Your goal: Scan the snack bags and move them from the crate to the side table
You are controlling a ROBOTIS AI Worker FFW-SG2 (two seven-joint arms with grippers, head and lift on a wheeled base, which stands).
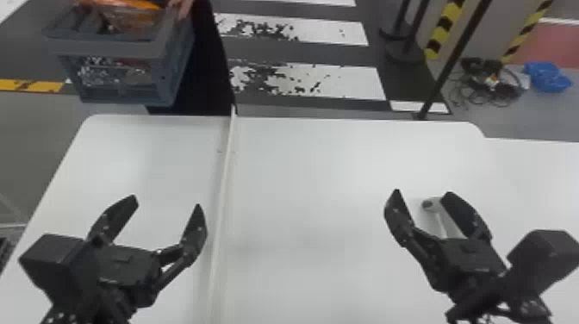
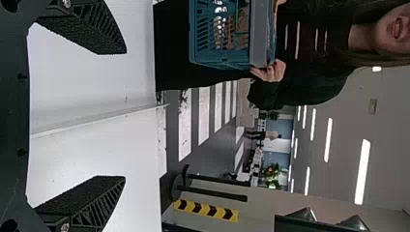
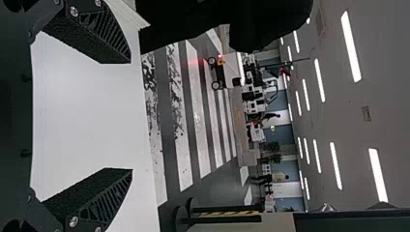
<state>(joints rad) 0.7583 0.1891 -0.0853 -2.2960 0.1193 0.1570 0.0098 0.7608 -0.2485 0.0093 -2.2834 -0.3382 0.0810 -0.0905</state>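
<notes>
Left pincer [image 1: 167, 201] and right pincer [image 1: 422, 192] stand wide and empty over the white bench [image 1: 301, 172] while a person's hand [image 2: 273, 71] grips the crate [image 1: 107, 47] of snack bags [image 1: 125, 19] beyond its far edge. Sound technique would let the crate settle within reach, then close gently on one bag's edge. The head view catches orange packaging [image 1: 133, 4] on top; the left wrist view, the crate latticed and side-on.

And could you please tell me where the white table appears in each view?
Head view: the white table spans the lower part.
Left wrist view: left part of the picture.
Right wrist view: left part again.
Shared landmark: the white-striped floor beyond its far edge.
</notes>
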